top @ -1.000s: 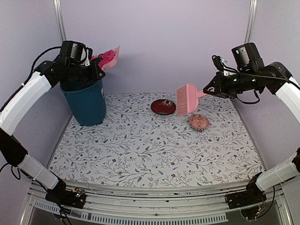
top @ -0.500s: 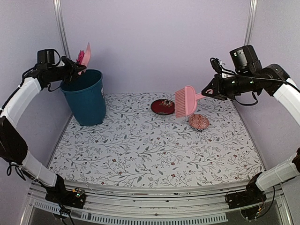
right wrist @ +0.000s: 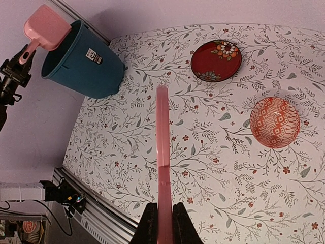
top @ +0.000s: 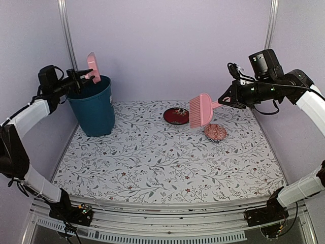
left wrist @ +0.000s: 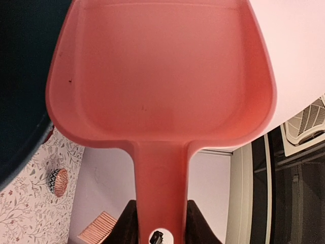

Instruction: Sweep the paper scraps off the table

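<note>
The table (top: 152,168) spreads under and before the bin (top: 94,109), well right of which the right gripper (top: 227,98) pinches the raised brush (top: 200,111) by its handle, while just above the bin's rim the left gripper (top: 83,75) clamps the upright dustpan (top: 93,65) by its handle.

Plain pale-lilac walls (top: 172,46) close the back and both sides, softly and evenly lit — a silvery post (top: 64,25) stands in each rear corner, an aluminium rail (top: 167,216) along the near edge.
</note>
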`<action>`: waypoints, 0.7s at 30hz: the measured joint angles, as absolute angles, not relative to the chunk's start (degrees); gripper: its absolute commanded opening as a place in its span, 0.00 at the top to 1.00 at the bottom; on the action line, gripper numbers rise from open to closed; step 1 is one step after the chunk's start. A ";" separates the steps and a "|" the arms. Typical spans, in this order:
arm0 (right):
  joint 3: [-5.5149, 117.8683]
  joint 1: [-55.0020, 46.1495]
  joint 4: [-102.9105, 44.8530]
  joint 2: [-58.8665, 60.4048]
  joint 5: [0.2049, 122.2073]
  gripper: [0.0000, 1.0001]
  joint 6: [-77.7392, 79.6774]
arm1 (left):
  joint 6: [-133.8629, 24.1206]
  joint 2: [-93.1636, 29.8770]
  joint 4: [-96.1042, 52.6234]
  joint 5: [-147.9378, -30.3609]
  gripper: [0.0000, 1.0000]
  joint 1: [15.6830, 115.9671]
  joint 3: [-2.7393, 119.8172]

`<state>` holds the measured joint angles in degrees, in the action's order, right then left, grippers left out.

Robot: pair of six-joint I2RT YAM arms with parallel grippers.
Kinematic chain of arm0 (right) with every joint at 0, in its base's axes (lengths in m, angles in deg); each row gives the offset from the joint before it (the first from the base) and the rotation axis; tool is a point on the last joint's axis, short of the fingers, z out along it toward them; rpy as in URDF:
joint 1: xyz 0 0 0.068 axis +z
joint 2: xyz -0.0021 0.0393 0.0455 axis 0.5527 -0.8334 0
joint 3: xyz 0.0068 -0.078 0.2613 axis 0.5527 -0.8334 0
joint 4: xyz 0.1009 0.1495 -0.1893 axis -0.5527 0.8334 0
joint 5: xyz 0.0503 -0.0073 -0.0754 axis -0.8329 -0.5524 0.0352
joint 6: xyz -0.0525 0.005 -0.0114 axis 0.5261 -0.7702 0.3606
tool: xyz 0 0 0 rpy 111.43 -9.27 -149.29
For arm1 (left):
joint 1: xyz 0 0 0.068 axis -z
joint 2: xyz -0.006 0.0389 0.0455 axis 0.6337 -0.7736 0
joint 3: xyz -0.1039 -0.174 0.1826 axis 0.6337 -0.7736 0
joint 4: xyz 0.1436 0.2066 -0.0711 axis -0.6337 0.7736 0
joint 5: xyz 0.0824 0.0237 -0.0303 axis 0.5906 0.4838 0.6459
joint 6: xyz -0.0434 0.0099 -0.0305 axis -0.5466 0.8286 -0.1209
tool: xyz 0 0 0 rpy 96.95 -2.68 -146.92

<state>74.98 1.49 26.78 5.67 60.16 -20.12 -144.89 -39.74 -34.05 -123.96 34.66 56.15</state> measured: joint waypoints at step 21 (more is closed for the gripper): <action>73.42 1.49 24.79 6.37 58.63 0.99 -21.28 | -151.84 -33.03 -37.64 -120.83 0.98 33.04 52.26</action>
<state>73.42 1.49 24.79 6.37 58.63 -21.28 -151.84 -33.03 -37.64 -120.83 33.04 52.26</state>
